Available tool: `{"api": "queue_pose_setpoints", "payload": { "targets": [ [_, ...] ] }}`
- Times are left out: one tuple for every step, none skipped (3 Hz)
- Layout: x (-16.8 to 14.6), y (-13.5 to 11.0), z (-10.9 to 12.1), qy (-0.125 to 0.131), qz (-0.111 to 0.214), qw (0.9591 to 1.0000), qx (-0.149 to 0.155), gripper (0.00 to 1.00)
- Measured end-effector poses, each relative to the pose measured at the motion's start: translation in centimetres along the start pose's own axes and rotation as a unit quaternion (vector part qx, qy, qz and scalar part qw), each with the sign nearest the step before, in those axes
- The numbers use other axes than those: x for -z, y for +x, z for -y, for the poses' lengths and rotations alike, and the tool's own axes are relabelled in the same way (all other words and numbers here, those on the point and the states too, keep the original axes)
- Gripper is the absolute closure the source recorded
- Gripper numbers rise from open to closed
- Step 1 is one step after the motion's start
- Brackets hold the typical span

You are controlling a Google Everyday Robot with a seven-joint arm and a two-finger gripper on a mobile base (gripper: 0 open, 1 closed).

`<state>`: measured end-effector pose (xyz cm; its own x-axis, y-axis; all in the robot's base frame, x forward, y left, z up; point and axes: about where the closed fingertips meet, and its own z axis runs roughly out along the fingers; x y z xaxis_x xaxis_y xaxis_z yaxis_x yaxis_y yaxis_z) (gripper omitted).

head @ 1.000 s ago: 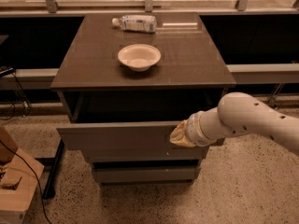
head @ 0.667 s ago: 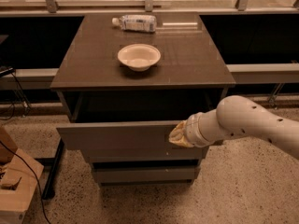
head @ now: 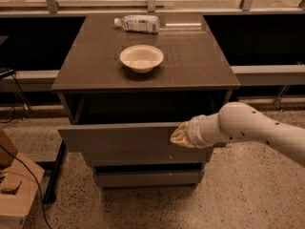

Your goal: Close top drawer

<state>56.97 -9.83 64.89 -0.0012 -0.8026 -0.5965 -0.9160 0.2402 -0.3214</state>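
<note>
The top drawer [head: 119,137] is a wide grey-brown drawer with a flat handleless front. It stands pulled out from the cabinet, with a dark gap behind its front. My gripper [head: 178,135] comes in from the right on a white arm [head: 252,128]. Its yellowish tip rests against the right part of the drawer front, near the top edge. Two narrower drawer fronts [head: 147,178] sit below.
A white bowl [head: 141,57] and a lying plastic bottle [head: 137,24] sit on the cabinet top [head: 190,66]. A cardboard box [head: 14,194] with a cable stands on the floor at left. Dark shelving runs behind the cabinet.
</note>
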Motion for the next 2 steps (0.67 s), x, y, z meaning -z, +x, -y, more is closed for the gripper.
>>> {"api": "queue_pose_setpoints", "payload": {
  "targets": [
    [-1.2,0.2,1.4,0.014,0.018,0.9997,-0.006,0.26],
    [-1.7,0.0,2.5,0.022,0.028,0.9994,-0.004,0.03]
  ]
}}
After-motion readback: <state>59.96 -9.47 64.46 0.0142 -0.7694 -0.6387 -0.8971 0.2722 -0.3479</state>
